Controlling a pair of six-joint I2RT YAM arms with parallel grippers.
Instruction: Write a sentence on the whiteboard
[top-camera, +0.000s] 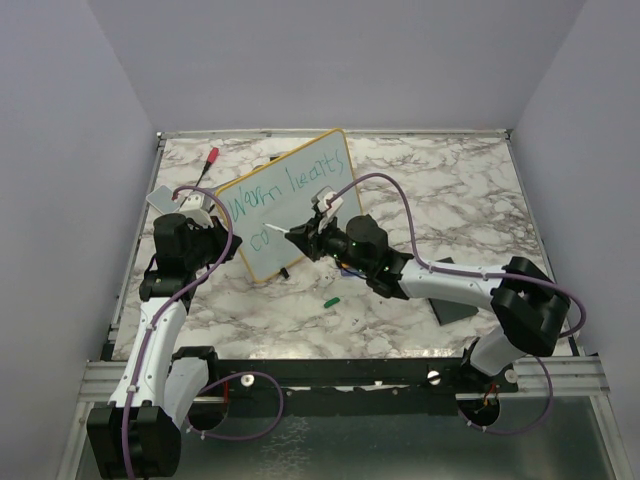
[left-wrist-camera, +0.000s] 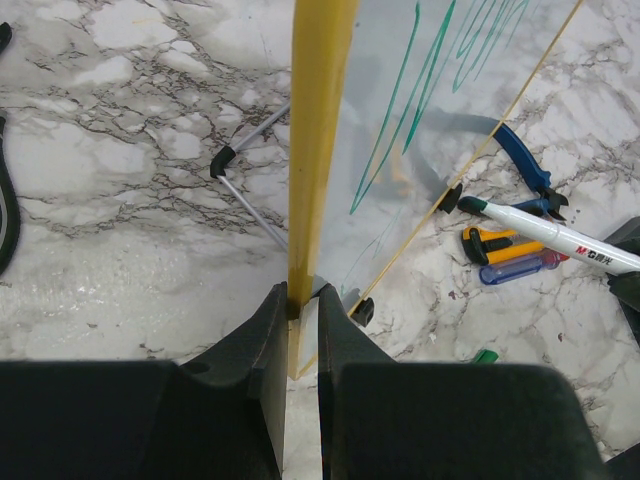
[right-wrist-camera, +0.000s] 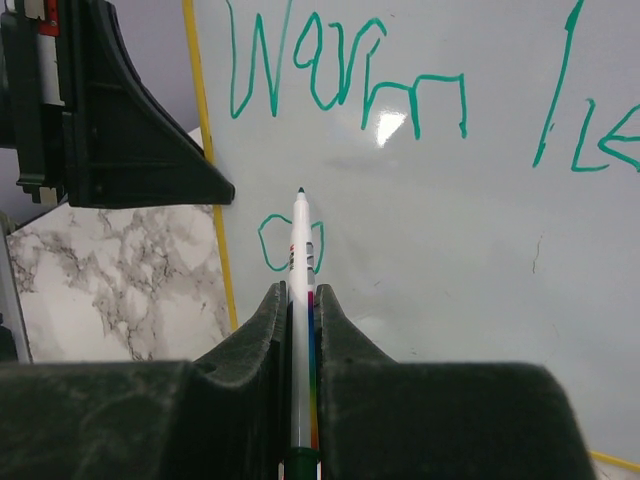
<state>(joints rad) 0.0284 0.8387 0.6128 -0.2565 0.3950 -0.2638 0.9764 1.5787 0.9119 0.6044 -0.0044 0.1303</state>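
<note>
scene: a marble-patterned surface (top-camera: 450, 200) between pale grey walls, seen from above, with two robot arms reaching in from the near edge.
whiteboard (top-camera: 285, 212): a white board in a rounded yellow frame, standing propped and tilted back at the left-centre of the surface. Thin grey legs (left-wrist-camera: 255, 195) with black feet brace it from behind.
sentence (top-camera: 292, 187): teal-green handwriting on the whiteboard. The top line reads "Warm hearts". Below it, at the left end, are only the letters "co".
left arm (top-camera: 182, 250): stretches forward to the left edge of the whiteboard.
left jaws: almost closed, pinching the yellow frame of that left edge between them, about halfway along it.
right arm (top-camera: 450, 280): bends in from the right across the surface to the front of the whiteboard.
right jaws: fully closed on a white marker (right-wrist-camera: 300, 260), which runs lengthwise between them and sticks out ahead.
marker tip: dark, pointing at the board face right beside the "o" of the second line. I cannot tell whether it touches.
green cap (top-camera: 332, 299): lies loose on the surface in front of the whiteboard, near the right arm.
tools: blue-handled pliers (left-wrist-camera: 525, 165) and a yellow-and-black utility knife (left-wrist-camera: 500, 243) lie on the surface near the board's front foot.
red-handled screwdriver (top-camera: 211, 156): lies toward the far left corner, behind the whiteboard.
black pad (top-camera: 455, 305): flat on the surface at the right, partly under the right arm.
</note>
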